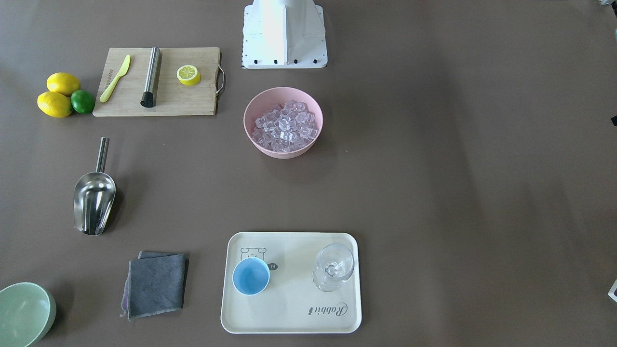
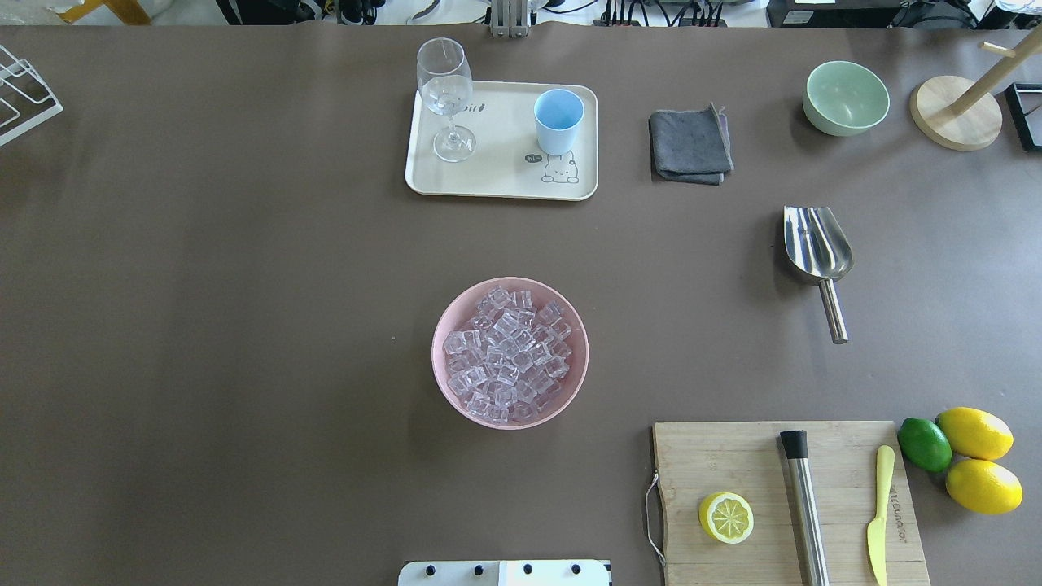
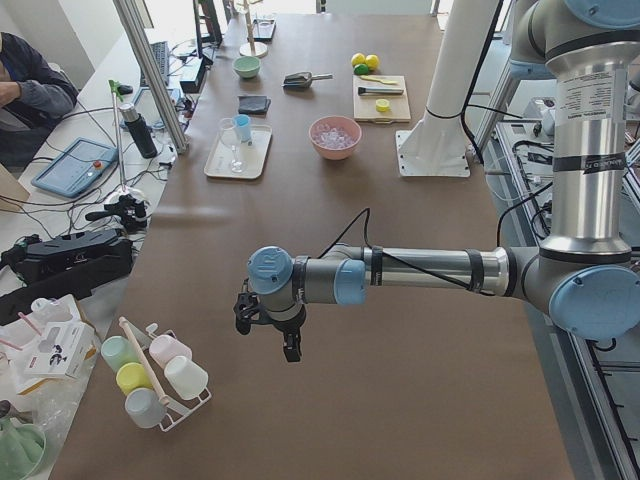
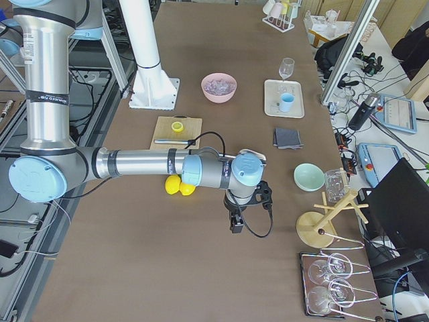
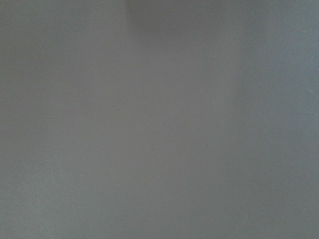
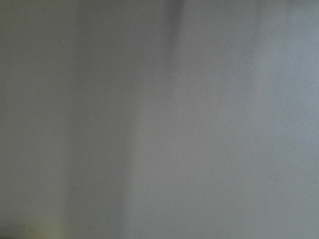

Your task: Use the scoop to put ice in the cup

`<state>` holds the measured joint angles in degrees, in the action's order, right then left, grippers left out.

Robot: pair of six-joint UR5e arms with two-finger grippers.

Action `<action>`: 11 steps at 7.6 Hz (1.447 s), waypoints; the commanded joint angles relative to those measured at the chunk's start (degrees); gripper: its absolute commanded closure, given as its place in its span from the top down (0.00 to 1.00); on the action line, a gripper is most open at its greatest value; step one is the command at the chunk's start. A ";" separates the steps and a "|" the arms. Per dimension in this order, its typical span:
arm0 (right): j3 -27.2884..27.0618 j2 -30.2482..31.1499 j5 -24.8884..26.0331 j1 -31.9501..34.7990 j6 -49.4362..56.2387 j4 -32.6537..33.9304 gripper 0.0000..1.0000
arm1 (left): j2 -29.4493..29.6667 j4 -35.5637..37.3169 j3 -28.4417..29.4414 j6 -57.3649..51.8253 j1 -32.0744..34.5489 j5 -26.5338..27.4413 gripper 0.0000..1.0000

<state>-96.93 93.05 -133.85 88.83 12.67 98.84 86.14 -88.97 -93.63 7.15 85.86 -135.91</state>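
Scoop point(image 2: 816, 244) idle on table; no ice moved yet.
Scoop lies free on the robot's right, trough up, handle toward the robot, probably laid so for the right gripper point(image 4: 234, 225), which hangs well apart. Jaw opening: cannot tell; hold: empty, likewise for the left gripper point(image 3: 288, 345). Ice point(image 2: 509, 354) is heaped in the pink bowl point(image 2: 437, 358), centre. Cup point(image 2: 558, 120) stands upright and empty on the tray point(image 2: 505, 175), printed "Rabbit". Cutting board point(image 2: 716, 456) stamp unreadable.

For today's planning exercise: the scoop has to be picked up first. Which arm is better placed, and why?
Right. The scoop lies on the robot's right side of the table, with its handle toward the robot. The right pincer hangs over that end; the left pincer hangs over the opposite end.
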 commanded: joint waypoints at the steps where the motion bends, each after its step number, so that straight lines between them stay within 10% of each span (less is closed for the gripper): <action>1: -0.80 0.38 -0.36 0.20 -0.10 1.61 1.00 | -0.09 0.02 -1.89 -0.12 0.97 0.12 0.98; 7: -2.90 -0.05 0.07 0.38 -0.10 3.20 1.00 | -0.09 0.11 -2.34 -0.12 2.56 0.12 0.98; 11: -4.23 0.21 -2.72 -9.51 -23.21 -7.57 1.00 | -0.01 0.11 -2.43 -0.12 2.56 0.12 0.98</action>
<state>-100.86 93.17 -134.49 84.69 2.30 98.01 86.10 -88.85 -96.12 7.11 88.42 -135.79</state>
